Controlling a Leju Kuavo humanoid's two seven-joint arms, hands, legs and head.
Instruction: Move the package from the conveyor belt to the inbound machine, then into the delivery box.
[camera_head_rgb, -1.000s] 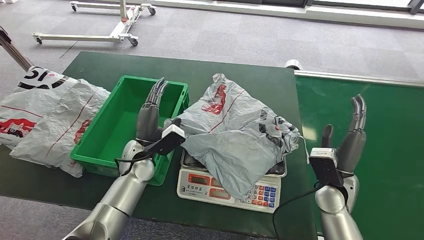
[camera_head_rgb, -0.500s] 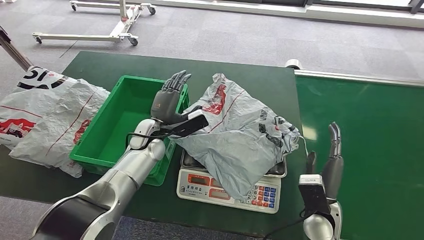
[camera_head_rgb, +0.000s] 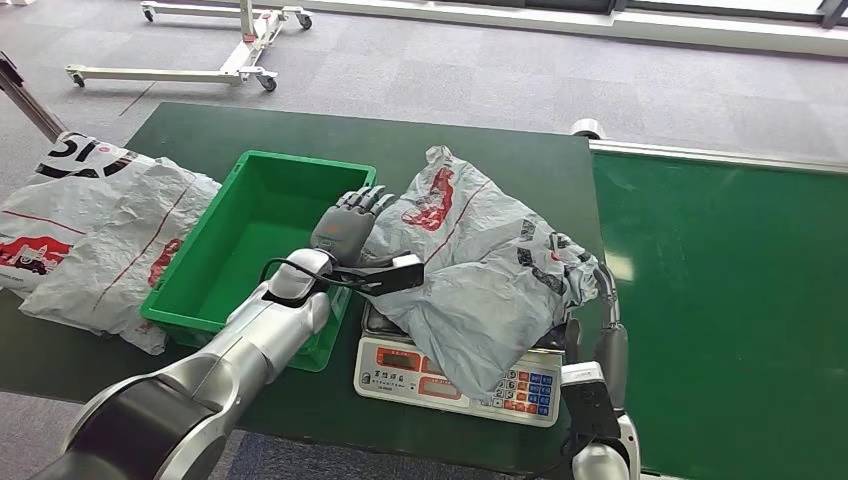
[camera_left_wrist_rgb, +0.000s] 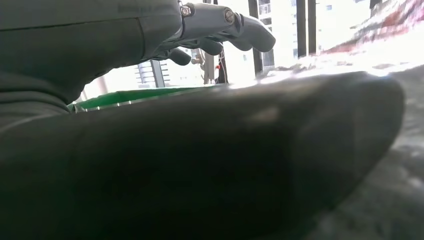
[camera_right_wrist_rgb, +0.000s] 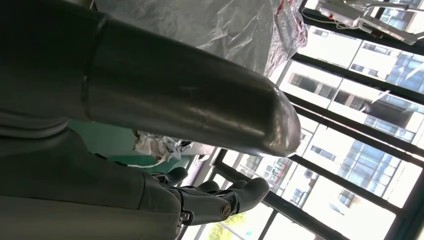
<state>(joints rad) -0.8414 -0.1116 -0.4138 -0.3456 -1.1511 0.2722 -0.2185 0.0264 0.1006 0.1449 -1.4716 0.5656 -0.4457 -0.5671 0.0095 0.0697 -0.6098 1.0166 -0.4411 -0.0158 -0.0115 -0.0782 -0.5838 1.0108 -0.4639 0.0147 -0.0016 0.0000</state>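
Package (camera_head_rgb: 480, 270), a crumpled grey plastic mailer bag with red and black print, lies on the weighing scale (camera_head_rgb: 400, 372) near the front edge of the desk (camera_head_rgb: 480, 145), draped over the scale's pan and hanging down over part of its keypad. The scale stands between the green crate (camera_head_rgb: 250, 245) and the conveyor belt (camera_head_rgb: 740, 280), which runs along the desk's right edge.

Nearest the front edge, the right hand (camera_head_rgb: 607, 335) is raised just beside the package's right side, at the seam between desk and belt. Its fingers (camera_head_rgb: 604, 283) point upward and lie close together; it holds nothing. In the right wrist view the right hand (camera_right_wrist_rgb: 215, 200) has its fingers loosely extended, and the grey bag (camera_right_wrist_rgb: 215, 25) lies past the thumb, apart from it.

Further in, the left hand (camera_head_rgb: 347, 222) reaches from the front-left, across the crate's right rim, to the package's left edge. Its fingers (camera_head_rgb: 368, 200) are spread and bent slightly beside the bag, without a visible grip. In the left wrist view the left hand (camera_left_wrist_rgb: 215, 25) shows its fingers apart from the thumb, with the green crate (camera_left_wrist_rgb: 130, 96) rim behind.

The crate sits left of the scale toward the desk's middle. Beyond its left side, at the desk's left edge, lies another bag (camera_head_rgb: 90, 230), white and grey with red and black print.

Past the desk's far edge is grey carpet with a white wheeled frame (camera_head_rgb: 240, 45).
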